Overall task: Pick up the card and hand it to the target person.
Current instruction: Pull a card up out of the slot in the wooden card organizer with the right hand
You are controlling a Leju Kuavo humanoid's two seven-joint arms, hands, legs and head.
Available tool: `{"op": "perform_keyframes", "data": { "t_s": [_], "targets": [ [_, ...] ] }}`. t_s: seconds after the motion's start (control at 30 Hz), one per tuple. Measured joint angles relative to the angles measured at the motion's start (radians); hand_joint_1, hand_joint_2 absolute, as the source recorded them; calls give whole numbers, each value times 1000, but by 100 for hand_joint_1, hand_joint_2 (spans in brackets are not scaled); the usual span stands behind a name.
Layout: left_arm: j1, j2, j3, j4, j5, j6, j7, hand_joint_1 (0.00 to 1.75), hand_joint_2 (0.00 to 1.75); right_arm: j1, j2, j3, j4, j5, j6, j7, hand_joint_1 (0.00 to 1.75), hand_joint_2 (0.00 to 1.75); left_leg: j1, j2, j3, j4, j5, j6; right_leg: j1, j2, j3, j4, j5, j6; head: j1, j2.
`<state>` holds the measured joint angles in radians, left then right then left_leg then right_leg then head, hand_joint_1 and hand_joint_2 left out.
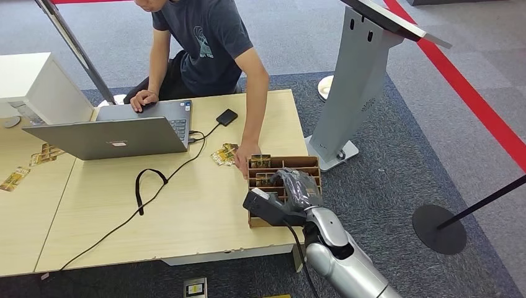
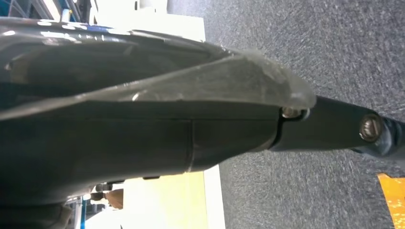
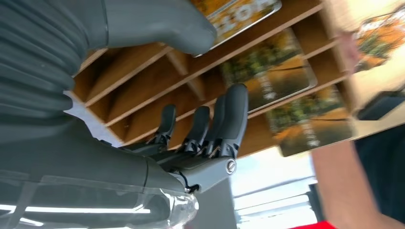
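R hand (image 1: 296, 186) over wooden card rack (image 1: 313, 162), fingers (image 3: 232, 114) apart, holding nothing — cards (image 3: 272, 76) stand in slots just beyond fingertips; L hand state can't tell.

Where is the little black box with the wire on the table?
In the head view, the small black box lies on the wooden table just right of the open laptop, near the person's arm, its cable running toward the laptop.

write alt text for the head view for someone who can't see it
The robot's right hand hovers over a wooden card organizer at the edge of a light wood table. Across the table, a seated person reaches one hand to loose cards beside the organizer, the other resting on an open laptop.
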<state>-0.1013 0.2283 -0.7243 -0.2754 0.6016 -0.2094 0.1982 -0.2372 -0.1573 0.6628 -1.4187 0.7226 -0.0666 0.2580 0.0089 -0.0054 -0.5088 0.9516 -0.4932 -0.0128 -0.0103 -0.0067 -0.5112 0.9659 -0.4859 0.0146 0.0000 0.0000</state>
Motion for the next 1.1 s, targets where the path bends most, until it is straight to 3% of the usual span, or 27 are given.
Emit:
{"op": "perform_keyframes", "data": {
  "t_s": [0.43,1.1],
  "targets": [
    [-1,6,-33,-9,-41,2,-19,0,0,62,12,10,-42,27,30,-2,89,175,0,1,0,0,0,0,0,1,0,0,0,-1,0,0],
    [1,4,0,-4,-11,3,-19,0,0,11,34,49,-22,17,50,-25,87,175,0,3,0,0,0,-1,0,3,-1,1,0,-1,0,0]
  ]
}}
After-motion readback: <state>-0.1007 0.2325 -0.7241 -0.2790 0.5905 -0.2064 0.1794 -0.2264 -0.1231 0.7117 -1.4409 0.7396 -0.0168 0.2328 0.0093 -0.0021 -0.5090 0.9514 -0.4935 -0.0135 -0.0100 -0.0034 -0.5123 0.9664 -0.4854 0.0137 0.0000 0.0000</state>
